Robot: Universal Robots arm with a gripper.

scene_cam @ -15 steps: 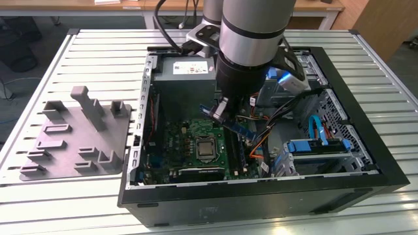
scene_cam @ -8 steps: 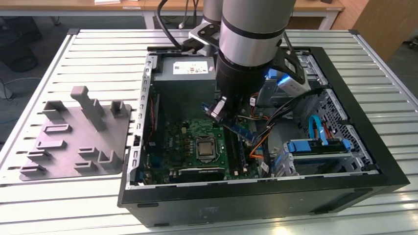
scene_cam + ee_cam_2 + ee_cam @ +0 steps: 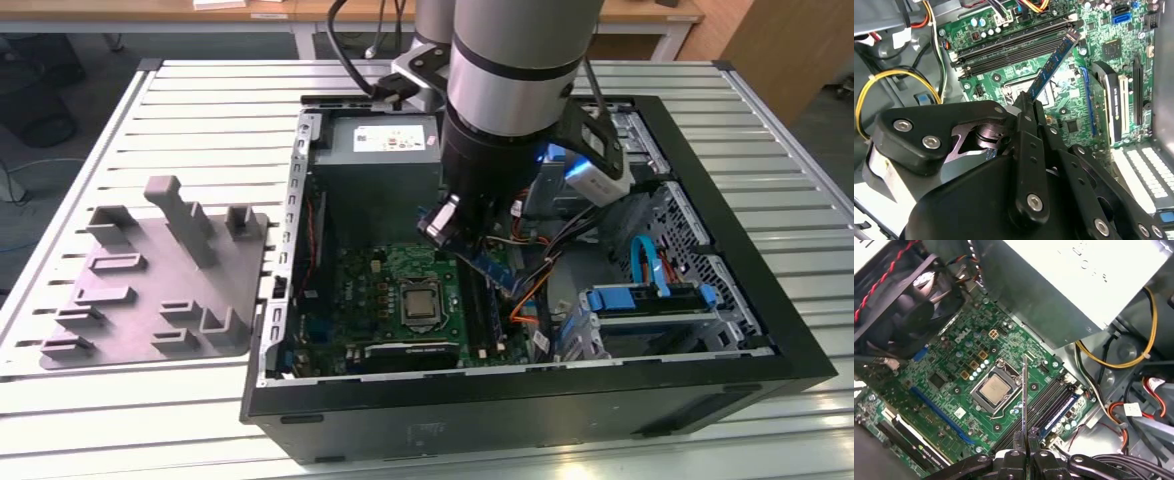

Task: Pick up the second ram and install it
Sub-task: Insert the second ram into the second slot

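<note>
Here the tool [image 3: 1030,103] grips the second ram [image 3: 1054,62] over the motherboard [image 3: 999,77].

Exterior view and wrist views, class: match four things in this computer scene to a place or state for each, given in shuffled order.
Things:
1. second ram
2. grey fixture plate
3. processor
4. blue drive bracket

Places:
A. on the slatted table, outside the case
B. in its socket on the motherboard
C. clamped in the gripper above the motherboard
D. inside the case, at the exterior view's right

Pairs: 1-C, 2-A, 3-B, 4-D
</note>
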